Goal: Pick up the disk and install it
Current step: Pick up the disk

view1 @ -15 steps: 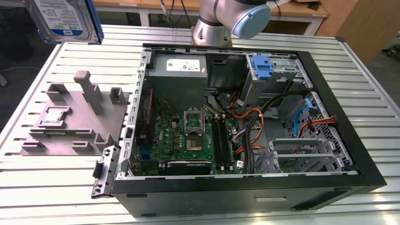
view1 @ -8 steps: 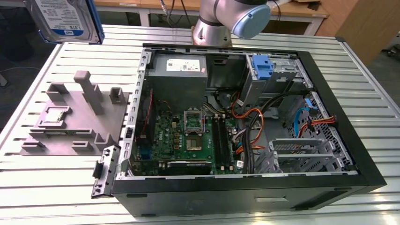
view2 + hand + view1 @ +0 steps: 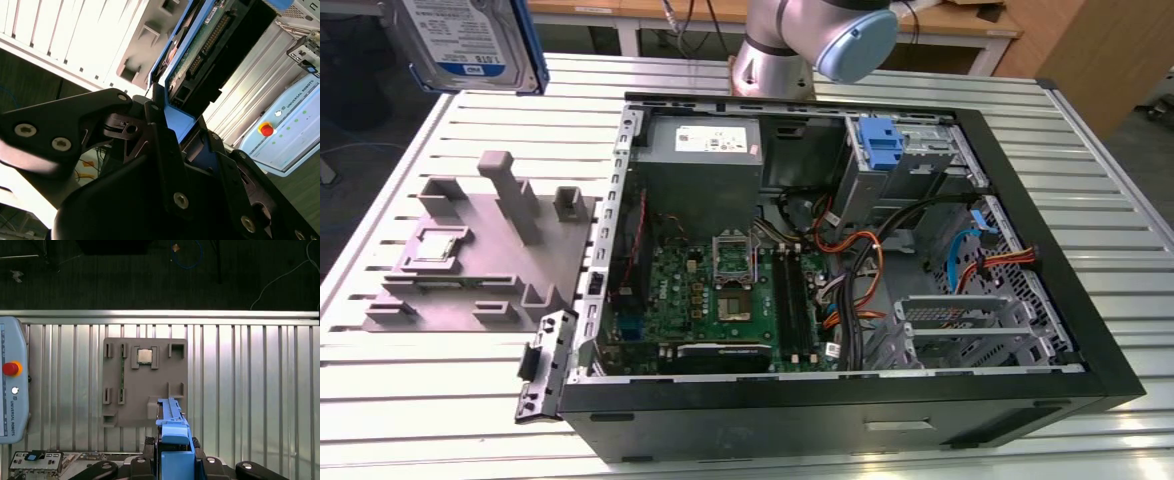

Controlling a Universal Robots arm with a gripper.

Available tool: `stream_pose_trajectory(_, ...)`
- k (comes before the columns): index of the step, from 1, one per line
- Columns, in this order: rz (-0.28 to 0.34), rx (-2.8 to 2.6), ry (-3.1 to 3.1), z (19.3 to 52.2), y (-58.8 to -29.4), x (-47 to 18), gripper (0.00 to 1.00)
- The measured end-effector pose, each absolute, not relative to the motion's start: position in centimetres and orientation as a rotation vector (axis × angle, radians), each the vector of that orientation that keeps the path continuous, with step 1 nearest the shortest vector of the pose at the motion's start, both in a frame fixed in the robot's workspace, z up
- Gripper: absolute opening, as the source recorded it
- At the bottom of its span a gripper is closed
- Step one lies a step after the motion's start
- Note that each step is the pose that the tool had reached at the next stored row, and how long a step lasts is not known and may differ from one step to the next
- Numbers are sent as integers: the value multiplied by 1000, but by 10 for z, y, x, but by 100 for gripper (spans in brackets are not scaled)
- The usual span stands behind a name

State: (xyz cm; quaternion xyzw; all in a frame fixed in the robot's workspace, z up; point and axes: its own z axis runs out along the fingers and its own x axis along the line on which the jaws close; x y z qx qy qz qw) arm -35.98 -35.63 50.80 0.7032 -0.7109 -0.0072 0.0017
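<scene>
Disk (image 3: 464, 42) sits clamped by its blue rails in my closed hand (image 3: 175, 120), high above the slatted surface (image 3: 440, 390). In the first wrist view it hangs over the grey fixture's (image 3: 145, 385) edge. The open computer case (image 3: 1074, 300) lies toward the exterior view's right.

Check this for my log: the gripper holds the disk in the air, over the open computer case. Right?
Not over the open computer case. The gripper holds the disk in the air to the exterior view's left of it, as the exterior view shows; the first wrist view shows the grey fixture below.
</scene>
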Motion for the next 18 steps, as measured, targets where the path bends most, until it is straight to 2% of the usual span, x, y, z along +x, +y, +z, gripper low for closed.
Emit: stream_pose_trajectory(18,-23,2207,-2231,508,-356,-353,36)
